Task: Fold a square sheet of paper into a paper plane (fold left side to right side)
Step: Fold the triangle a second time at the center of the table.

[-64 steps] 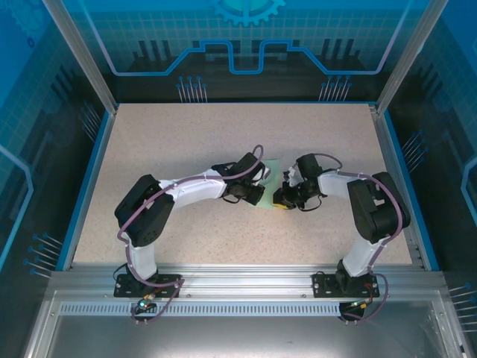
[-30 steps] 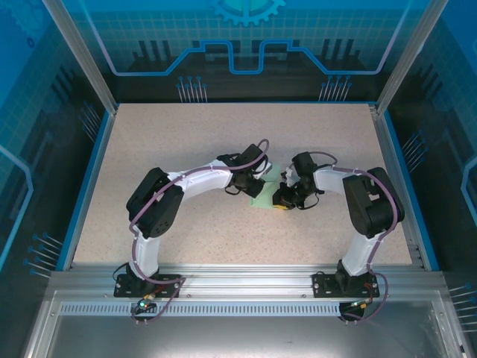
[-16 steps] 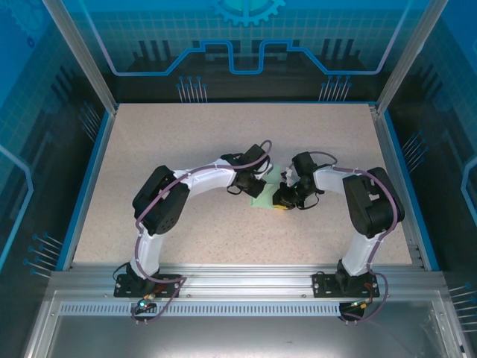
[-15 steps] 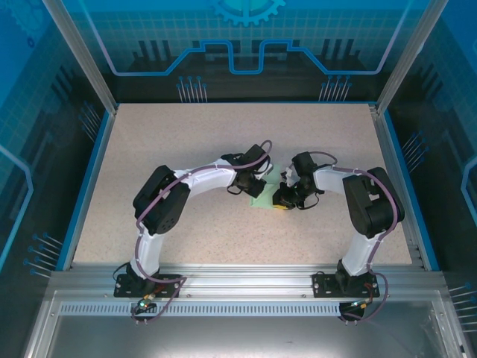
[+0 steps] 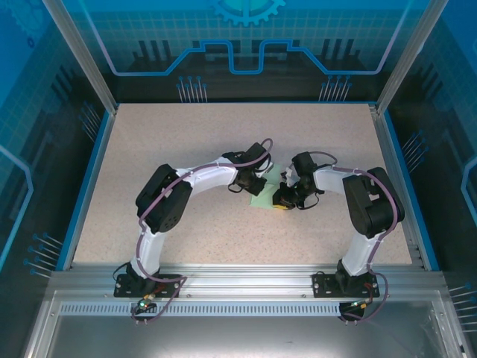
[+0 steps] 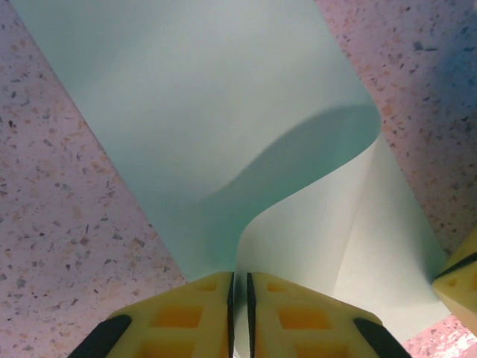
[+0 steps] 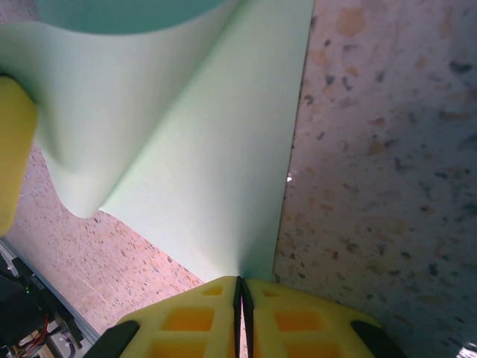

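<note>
The square sheet of paper (image 5: pixel 263 196), pale mint green, lies mid-table between both arms. Close up, the sheet (image 6: pixel 201 97) rests flat on the speckled top while one side curls up and over in a soft bend, uncreased. My left gripper (image 6: pixel 239 282) is slightly open around that lifted edge, thin paper between the yellow fingers; from above the left gripper (image 5: pixel 258 182) is at the sheet's left. My right gripper (image 7: pixel 240 283) is shut on the corner of the sheet (image 7: pixel 209 164) at table level, and from above the right gripper (image 5: pixel 281 201) is at the sheet's right. No paper plane shape shows.
The speckled table (image 5: pixel 186 142) is bounded by a blue rim (image 5: pixel 88 179) and metal frame posts. The two grippers work very close together: a yellow finger of the right one (image 6: pixel 458 277) is visible from the left wrist, and one of the left (image 7: pixel 11 149) from the right wrist.
The left arm's elbow has swung right and forward, carrying the gripper a little forward. The right arm has stayed put.
</note>
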### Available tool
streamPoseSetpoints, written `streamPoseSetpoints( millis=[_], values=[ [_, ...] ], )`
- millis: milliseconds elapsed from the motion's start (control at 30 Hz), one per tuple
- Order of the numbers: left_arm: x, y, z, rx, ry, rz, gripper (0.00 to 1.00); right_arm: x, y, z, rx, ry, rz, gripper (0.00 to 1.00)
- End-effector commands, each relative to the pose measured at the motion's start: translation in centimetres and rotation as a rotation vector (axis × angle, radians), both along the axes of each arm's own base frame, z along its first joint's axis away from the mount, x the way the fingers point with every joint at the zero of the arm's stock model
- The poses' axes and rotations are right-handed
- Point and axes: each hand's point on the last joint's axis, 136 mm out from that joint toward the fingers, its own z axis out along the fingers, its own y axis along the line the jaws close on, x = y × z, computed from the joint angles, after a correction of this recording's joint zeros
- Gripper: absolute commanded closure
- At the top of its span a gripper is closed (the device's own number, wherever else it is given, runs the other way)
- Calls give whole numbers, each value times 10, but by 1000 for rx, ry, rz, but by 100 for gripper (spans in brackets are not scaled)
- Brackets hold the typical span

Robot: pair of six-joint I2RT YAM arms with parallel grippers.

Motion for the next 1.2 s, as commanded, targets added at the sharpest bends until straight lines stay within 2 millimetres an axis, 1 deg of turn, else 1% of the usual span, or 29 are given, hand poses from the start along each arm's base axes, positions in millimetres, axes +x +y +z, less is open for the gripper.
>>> streamPoseSetpoints(
  millis=[0, 267, 800, 1167],
  values=[
    [7, 4, -2, 29, -2, -8, 84, -11, -7, -17, -81, 40, 16, 87],
    [9, 4, -8, 33, 5, -2, 84, -11, -8, -18, -82, 44, 14, 87],
    [12, 5, -12, 44, 9, 3, 84, -12, -8, -17, -84, 44, 19, 87],
    [15, 6, -11, 47, 4, 9, 84, -13, -8, -17, -86, 46, 18, 87]
  ],
)
